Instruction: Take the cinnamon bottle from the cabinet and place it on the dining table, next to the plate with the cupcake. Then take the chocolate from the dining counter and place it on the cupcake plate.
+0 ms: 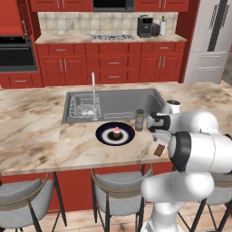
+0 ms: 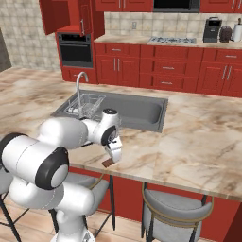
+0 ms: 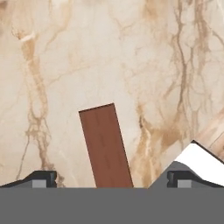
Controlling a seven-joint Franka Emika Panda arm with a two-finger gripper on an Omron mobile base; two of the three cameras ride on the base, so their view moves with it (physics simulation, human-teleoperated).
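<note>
Plate: a round dark navy dish with a lighter ring near its middle is seen lying flat on the marble top, just in front of the sink.
On the plate: one small cupcake with a dark base and pink top is carried at about the centre; the surrounding dark surface is bare.
Cinnamon bottle: a small cylindrical jar with a dark cap is stood upright on the top, just beside the plate's right edge, between the plate and the robot's wrist.
Chocolate: a flat brown rectangular bar is laid directly on the marble, slightly tilted in the hand view, off the plate. In the left base view the bar is found near the front edge of the top, to the right of the plate and apart from it.
Gripper: it is held above the bar with its jaws spread wide; the two dark tips are seen at either side of the bar's near end, and nothing is grasped. Contact with the bar cannot be told.
Dining counter: a beige marble-patterned top with brown veins and red sides, bearing plate, jar and bar.
Sink: a grey basin is set into the top behind the plate; a wire rack is placed at its left end, and its contents cannot be made out.
Stools: grey seats are tucked under the counter's near edge.
</note>
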